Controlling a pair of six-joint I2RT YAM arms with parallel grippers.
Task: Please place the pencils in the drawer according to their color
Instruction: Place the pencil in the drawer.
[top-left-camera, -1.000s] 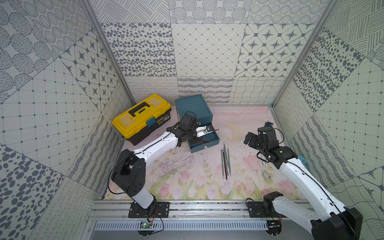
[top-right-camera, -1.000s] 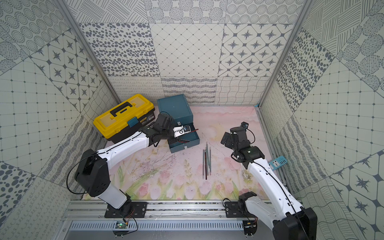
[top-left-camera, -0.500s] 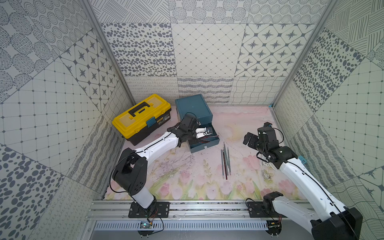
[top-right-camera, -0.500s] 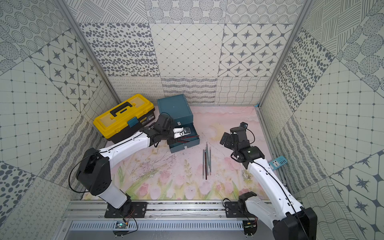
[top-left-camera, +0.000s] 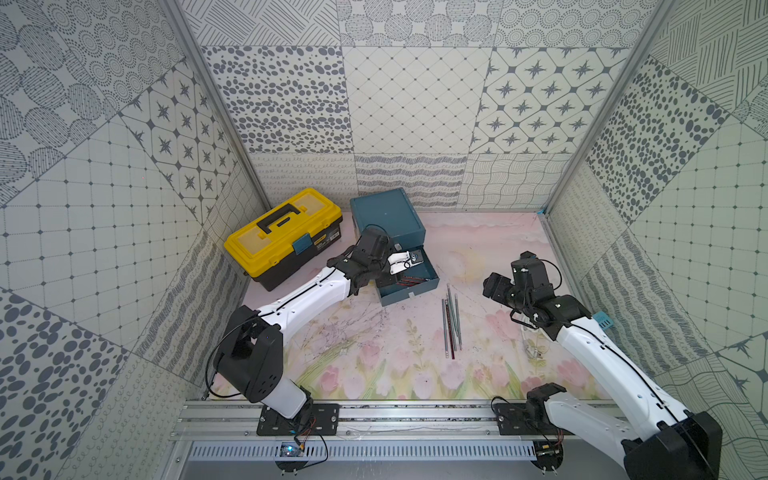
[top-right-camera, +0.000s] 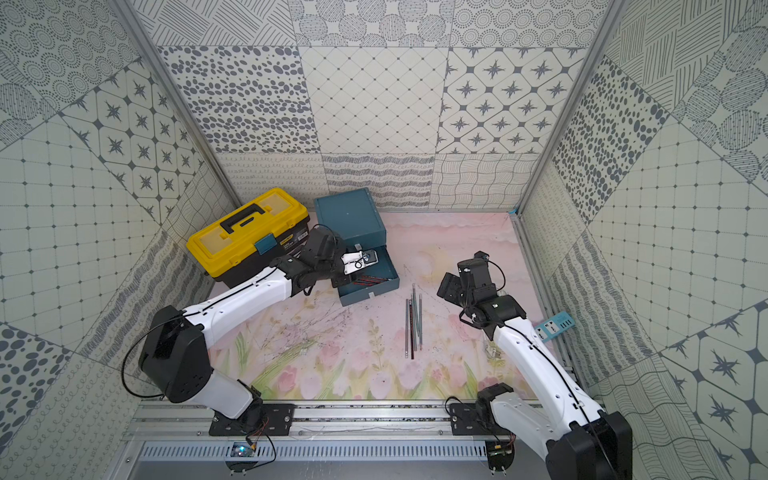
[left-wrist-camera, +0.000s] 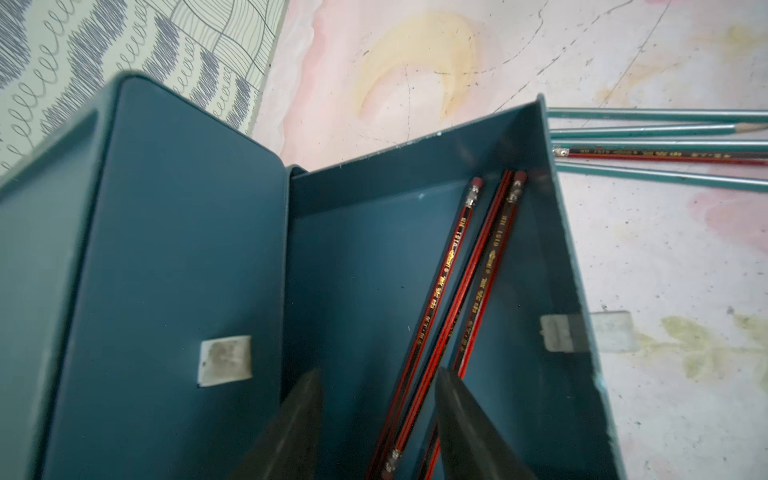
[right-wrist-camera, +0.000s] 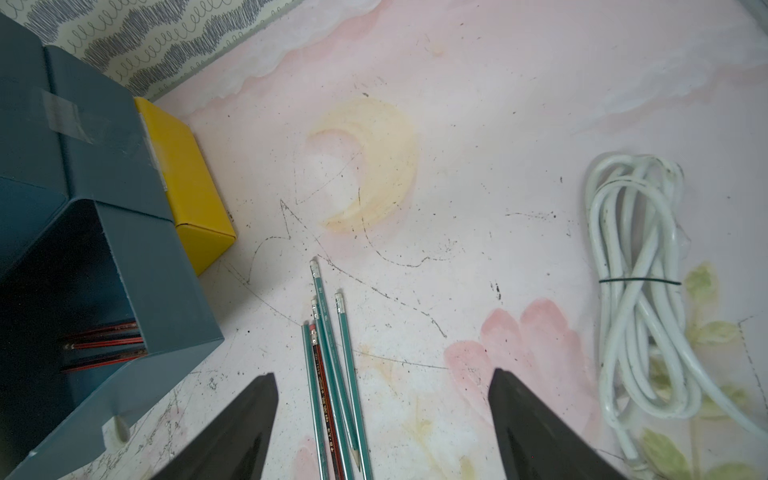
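Lower centre: left gripper (left-wrist-camera: 378, 374), jaws parted over red-and-black striped pencils (left-wrist-camera: 487, 274) in the teal drawer (left-wrist-camera: 353, 270), should lift straight; right gripper (right-wrist-camera: 382, 374) wide.

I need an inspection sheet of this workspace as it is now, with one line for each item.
Surface: floral mat, scratched and stained.
Job's things: drawer cabinet with one blue drawer pulled out; three red pencils inside; several teal pencils and one red pencil lie on the mat.
Clutter: yellow toolbox, closed; blue power strip at the mat's edge.
Tools: left tool open above the drawer, holding nothing; right tool open above the loose pencils.
Cables: coiled white cable, tied.
Surroundings: patterned walls; metal rail in front.
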